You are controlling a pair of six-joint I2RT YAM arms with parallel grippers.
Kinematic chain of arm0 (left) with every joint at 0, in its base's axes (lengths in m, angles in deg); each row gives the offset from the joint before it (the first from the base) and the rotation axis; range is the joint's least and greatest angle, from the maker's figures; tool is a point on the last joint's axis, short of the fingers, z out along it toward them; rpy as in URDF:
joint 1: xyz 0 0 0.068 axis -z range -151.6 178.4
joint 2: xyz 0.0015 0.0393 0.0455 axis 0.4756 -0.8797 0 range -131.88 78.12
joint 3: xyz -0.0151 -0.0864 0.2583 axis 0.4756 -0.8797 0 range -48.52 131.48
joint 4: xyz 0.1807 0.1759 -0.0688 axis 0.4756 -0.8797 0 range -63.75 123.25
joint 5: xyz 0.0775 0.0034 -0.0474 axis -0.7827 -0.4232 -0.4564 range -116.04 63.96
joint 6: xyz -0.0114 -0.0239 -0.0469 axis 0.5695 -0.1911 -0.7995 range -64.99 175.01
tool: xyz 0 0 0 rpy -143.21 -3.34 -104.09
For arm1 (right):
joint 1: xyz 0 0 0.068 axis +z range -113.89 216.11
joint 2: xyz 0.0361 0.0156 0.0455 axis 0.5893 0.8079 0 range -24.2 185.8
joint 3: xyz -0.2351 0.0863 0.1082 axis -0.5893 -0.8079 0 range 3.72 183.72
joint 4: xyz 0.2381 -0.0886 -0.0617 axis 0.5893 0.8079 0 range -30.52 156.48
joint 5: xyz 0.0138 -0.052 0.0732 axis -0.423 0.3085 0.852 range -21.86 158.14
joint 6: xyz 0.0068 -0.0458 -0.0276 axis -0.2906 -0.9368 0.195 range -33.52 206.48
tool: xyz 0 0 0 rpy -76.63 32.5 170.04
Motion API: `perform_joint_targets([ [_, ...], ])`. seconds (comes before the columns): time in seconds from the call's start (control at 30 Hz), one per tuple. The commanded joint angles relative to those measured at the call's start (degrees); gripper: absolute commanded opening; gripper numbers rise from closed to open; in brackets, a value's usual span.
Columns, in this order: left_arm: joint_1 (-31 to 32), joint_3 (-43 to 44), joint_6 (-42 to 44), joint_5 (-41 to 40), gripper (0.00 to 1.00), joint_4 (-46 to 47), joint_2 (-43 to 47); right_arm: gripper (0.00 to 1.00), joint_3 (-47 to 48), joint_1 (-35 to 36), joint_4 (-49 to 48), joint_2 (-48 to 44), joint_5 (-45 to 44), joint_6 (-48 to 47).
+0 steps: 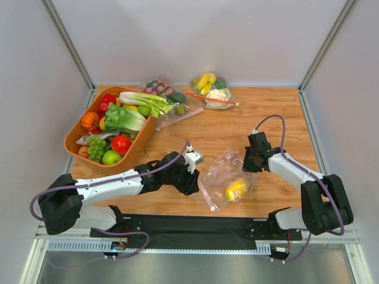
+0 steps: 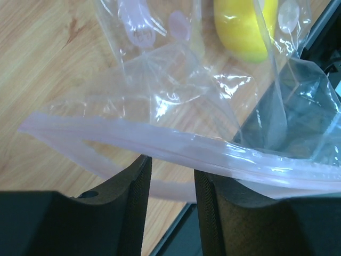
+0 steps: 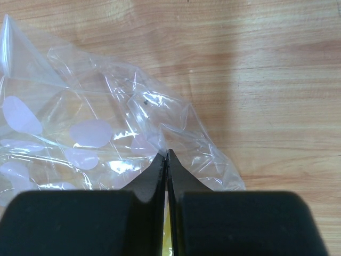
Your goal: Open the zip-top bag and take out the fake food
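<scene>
The zip-top bag (image 1: 222, 174), clear with pink dots, lies on the table between my grippers. Its pink zip strip (image 2: 160, 141) gapes open across my left fingertips. A yellow lemon-like piece (image 1: 235, 189) sits inside; it also shows in the left wrist view (image 2: 245, 26). My left gripper (image 1: 195, 174) (image 2: 171, 168) is open at the bag's mouth, and one lip of the strip passes between the jaws. My right gripper (image 1: 249, 161) (image 3: 167, 156) is shut on the bag's plastic (image 3: 106, 128) at the opposite end. A pale-green leafy stalk (image 1: 142, 99) and green grapes (image 1: 96, 146) lie in the basket.
An orange basket (image 1: 76, 137) of fake vegetables stands at the left. A clear bag with dark grapes (image 1: 163, 89) and another with a banana and cauliflower (image 1: 212, 89) lie at the back. The black base rail (image 1: 195, 225) runs along the near edge.
</scene>
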Motion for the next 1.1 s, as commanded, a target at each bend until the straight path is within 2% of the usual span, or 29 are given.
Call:
perform_joint_targets([
  [0.0, 0.9, -2.1, -1.1, 1.4, 0.45, 14.1, -2.4, 0.00, 1.5, -0.2, 0.2, -1.0, 0.1, 1.1],
  [0.07, 1.2, -3.6, -1.2, 2.1, 0.45, 19.7, -3.8, 0.00, 1.2, -0.2, 0.1, -0.9, 0.1, 2.1],
  [0.37, 3.6, -4.9, -1.1, 6.4, 0.50, 33.1, -12.9, 0.00, -3.8, 0.3, -4.3, -2.3, 3.4, 9.9],
  [0.57, 5.0, -3.8, -2.0, 7.6, 0.55, 36.7, -16.4, 0.00, -4.6, 1.5, -4.4, -5.2, 1.6, 12.0],
  [0.63, 5.0, -3.7, -2.0, 4.9, 0.56, 35.7, -17.1, 0.00, -4.0, 1.6, -2.8, -6.6, 1.1, 11.3],
  [0.7, 5.0, -3.8, -1.2, 1.4, 0.56, 33.7, -17.1, 0.04, -2.7, 1.6, -1.0, -8.7, -1.6, 10.0],
  [0.73, 5.0, -4.2, -0.7, -3.1, 0.56, 31.7, -16.6, 0.07, -2.4, 1.6, 0.8, -9.5, -2.1, 9.6],
  [0.8, 5.0, -5.1, -0.2, -7.6, 0.56, 30.0, -14.8, 0.26, -1.3, 1.6, 2.7, -11.2, -3.7, 8.9],
  [0.83, 5.0, -5.3, 0.2, -11.0, 0.56, 28.6, -13.3, 0.40, -1.0, 1.6, 4.4, -12.9, -4.3, 8.4],
  [0.87, 5.0, -5.6, 0.3, -13.4, 0.56, 28.2, -12.5, 0.45, -0.9, 1.6, 5.3, -13.8, -4.6, 8.3],
  [0.93, 5.0, -6.0, 0.6, -17.4, 0.56, 26.7, -10.8, 0.51, -0.8, 1.5, 7.5, -15.9, -4.5, 8.3],
  [1.07, 5.0, -5.9, 0.9, -19.9, 0.56, 25.9, -9.4, 0.54, -1.3, 4.0, 10.6, -17.5, -3.8, 9.5],
])
